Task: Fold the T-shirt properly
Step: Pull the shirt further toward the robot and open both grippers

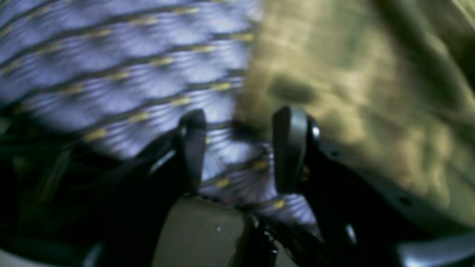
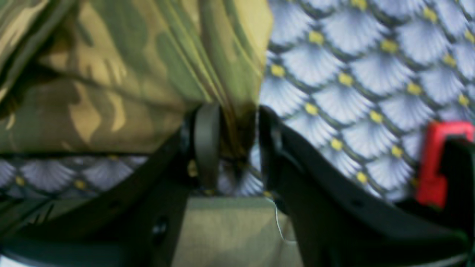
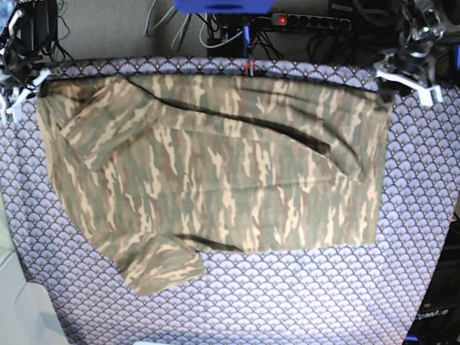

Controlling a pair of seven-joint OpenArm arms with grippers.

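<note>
The camouflage T-shirt (image 3: 215, 172) lies flat on the fan-scale tablecloth (image 3: 287, 302), with one sleeve folded in at the upper left and another sticking out at the bottom left. My left gripper (image 3: 385, 89) is at the shirt's far right corner. In its blurred wrist view the left gripper (image 1: 241, 126) is open over the tablecloth (image 1: 111, 55), and the shirt (image 1: 352, 92) lies just right of it. My right gripper (image 3: 32, 88) is at the far left corner. Up close, the right gripper (image 2: 235, 122) has its jaws apart, and the shirt's hem (image 2: 237, 92) hangs between them.
Behind the table's far edge are a power strip (image 3: 309, 21), cables and a blue object (image 3: 223, 6). A red part (image 2: 438, 163) shows at the right of the right wrist view. A white surface (image 3: 21, 309) sits past the table's front left corner.
</note>
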